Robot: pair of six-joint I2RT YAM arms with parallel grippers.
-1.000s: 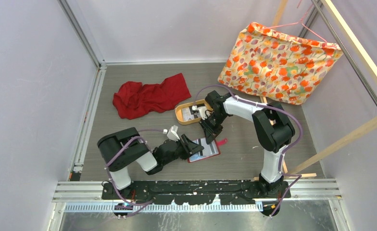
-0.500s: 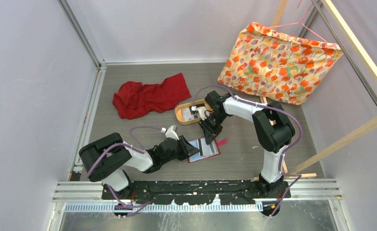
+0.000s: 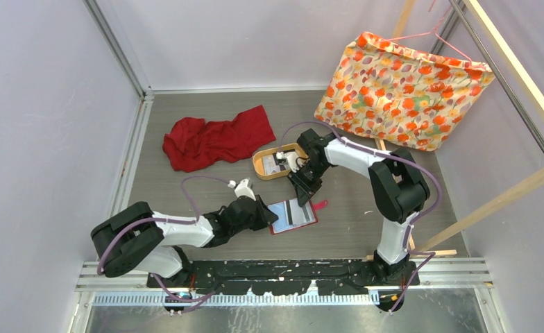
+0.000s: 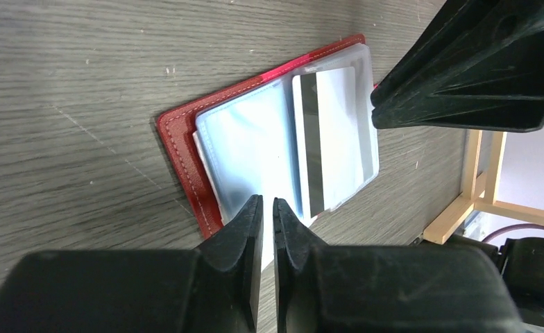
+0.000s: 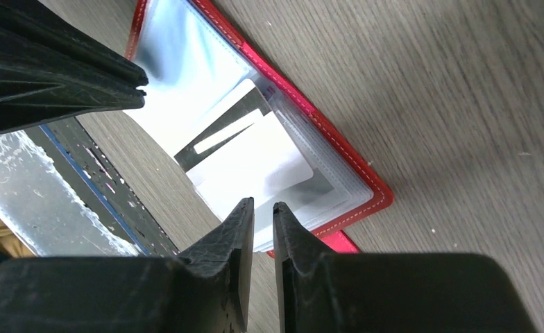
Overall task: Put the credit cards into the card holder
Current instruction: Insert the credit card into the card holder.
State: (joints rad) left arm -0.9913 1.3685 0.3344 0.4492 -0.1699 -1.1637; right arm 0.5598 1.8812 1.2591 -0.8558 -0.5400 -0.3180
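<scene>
Red card holder point(image 3: 293, 214) lies open; both arms reach low, left gripper point(image 4: 267, 201) and right gripper point(image 5: 262, 205) nearly closed at its pockets, grip unclear.

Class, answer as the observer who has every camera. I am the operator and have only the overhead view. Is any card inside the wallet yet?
Observer: Yes. The left wrist view shows one card with a dark stripe tucked into one of the clear pockets of the open wallet.
Operator: What is the left gripper doing?
Observer: The left gripper has its fingers almost together at the near edge of the clear pockets. Whether they pinch it, I cannot tell.
Operator: And the right gripper?
Observer: The right wrist view shows the right gripper also nearly closed, at the pocket edge near the wallet's corner.
</scene>
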